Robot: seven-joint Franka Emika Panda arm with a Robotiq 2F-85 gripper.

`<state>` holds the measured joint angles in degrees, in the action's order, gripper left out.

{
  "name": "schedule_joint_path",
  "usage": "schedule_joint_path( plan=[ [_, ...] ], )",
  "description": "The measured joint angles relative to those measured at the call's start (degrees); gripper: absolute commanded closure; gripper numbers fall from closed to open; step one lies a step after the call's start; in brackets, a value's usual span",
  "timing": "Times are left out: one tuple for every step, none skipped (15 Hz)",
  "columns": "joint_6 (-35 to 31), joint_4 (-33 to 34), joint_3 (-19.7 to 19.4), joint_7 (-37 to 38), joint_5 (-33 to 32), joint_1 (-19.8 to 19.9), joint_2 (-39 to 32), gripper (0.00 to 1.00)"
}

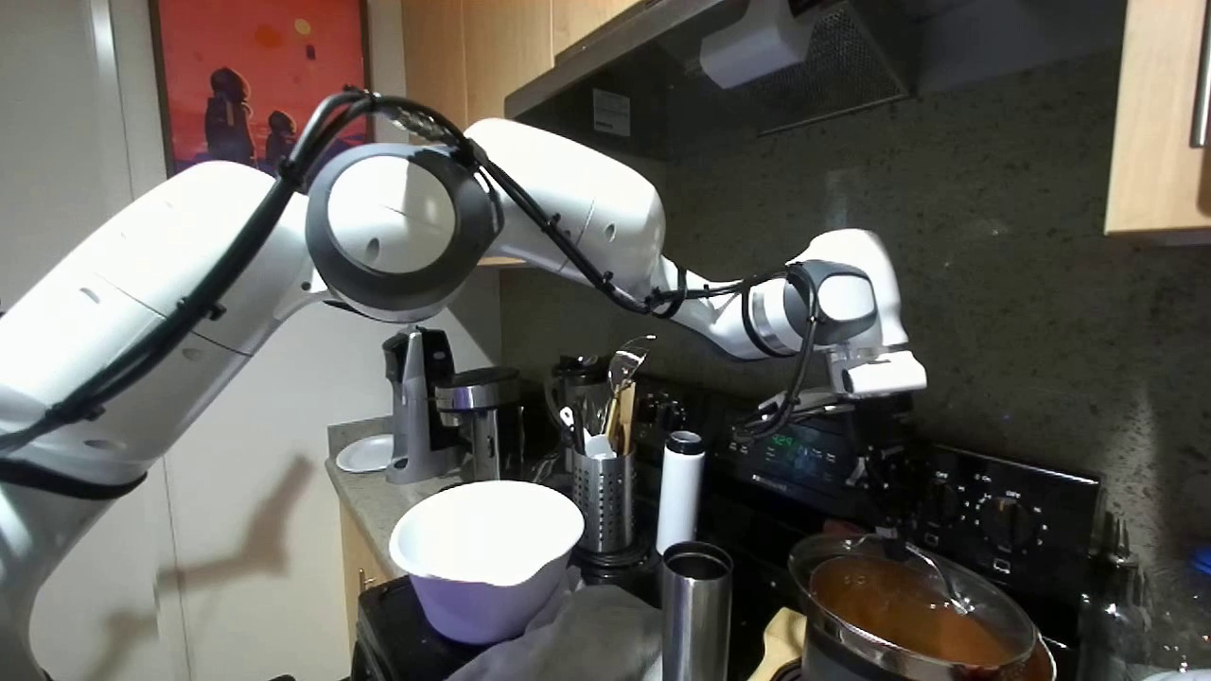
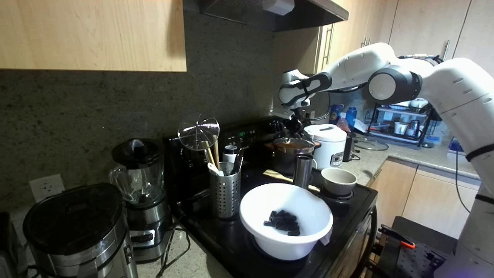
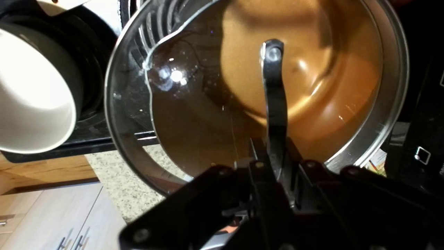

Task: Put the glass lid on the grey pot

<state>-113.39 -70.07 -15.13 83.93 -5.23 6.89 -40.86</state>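
Note:
The glass lid [image 1: 913, 605] has a metal rim and a dark arched handle. It lies over the grey pot [image 1: 823, 662]; both also show in the wrist view, the lid [image 3: 187, 139] with the pot's copper inside [image 3: 350, 86] seen through it. In an exterior view the lid [image 2: 294, 144] is at the top of the pot [image 2: 283, 162]. A sliver of copper shows past the lid's edge in an exterior view. I cannot tell whether lid and rim touch all round. My gripper [image 3: 272, 149] is shut on the handle, pointing down from above [image 1: 889, 530].
A steel cylinder [image 2: 303, 172], a white bowl [image 2: 266, 247] with dark pieces, and a cream bowl [image 2: 339, 181] stand on the stove. A white cooker [image 2: 326, 144] is beside the pot. The control panel [image 1: 1012, 511] is behind it. A range hood [image 1: 653, 85] hangs above.

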Motion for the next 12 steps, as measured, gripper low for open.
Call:
schedule_joint_path(
  plan=[
    [1.1,1.6,0.0,0.4,0.5,0.3,-0.9,0.96],
    [2.1,3.1,0.0,1.0,0.9,0.6,-1.7,0.96],
    [3.0,4.6,0.0,1.4,1.2,0.9,-2.6,0.96],
    [3.7,6.1,0.0,2.0,1.5,1.2,-3.4,0.96],
    [4.3,7.4,0.0,2.3,1.7,1.5,-4.1,0.96],
    [4.5,8.6,0.0,3.0,1.9,1.7,-4.7,0.96],
    [4.6,9.7,0.0,3.5,2.0,1.9,-5.3,0.96],
    [4.6,10.6,0.0,4.1,2.0,2.0,-5.7,0.96],
    [4.6,11.3,0.0,4.3,2.0,2.1,-6.0,0.96],
    [4.6,11.8,0.0,4.4,2.0,2.2,-6.2,0.96],
    [4.6,12.2,0.0,4.4,2.0,2.2,-6.4,0.96],
    [4.6,12.4,0.0,4.4,2.0,2.2,-6.6,0.96]
  ],
)
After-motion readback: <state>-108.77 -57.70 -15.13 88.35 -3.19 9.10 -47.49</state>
